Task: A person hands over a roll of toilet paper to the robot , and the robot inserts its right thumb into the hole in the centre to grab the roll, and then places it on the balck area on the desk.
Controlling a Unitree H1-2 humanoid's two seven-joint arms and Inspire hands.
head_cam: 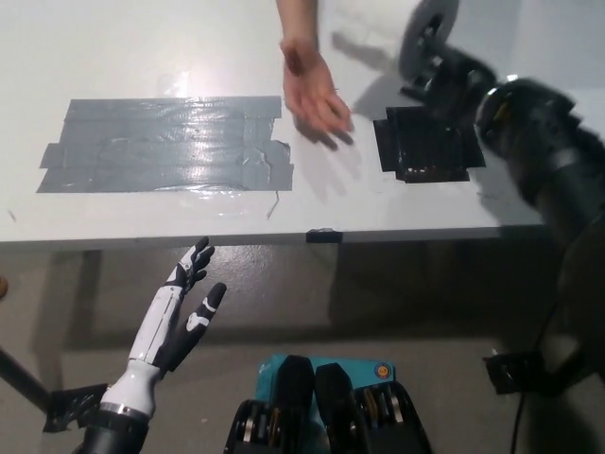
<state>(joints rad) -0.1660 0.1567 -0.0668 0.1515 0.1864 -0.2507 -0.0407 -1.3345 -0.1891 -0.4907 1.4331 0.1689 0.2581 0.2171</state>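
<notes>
Head view: the right hand (444, 71) grips the toilet paper roll (427, 33), raised just beyond the black area (425, 144). To its left a person's hand (315, 90) hangs empty. The left hand (184, 307) rests below the desk (142, 57), fingers spread.

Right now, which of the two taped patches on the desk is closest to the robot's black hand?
The small black square patch, lying just below the right hand and its toilet roll. The big grey tape patch lies far to the left, beyond the person's hand.
</notes>
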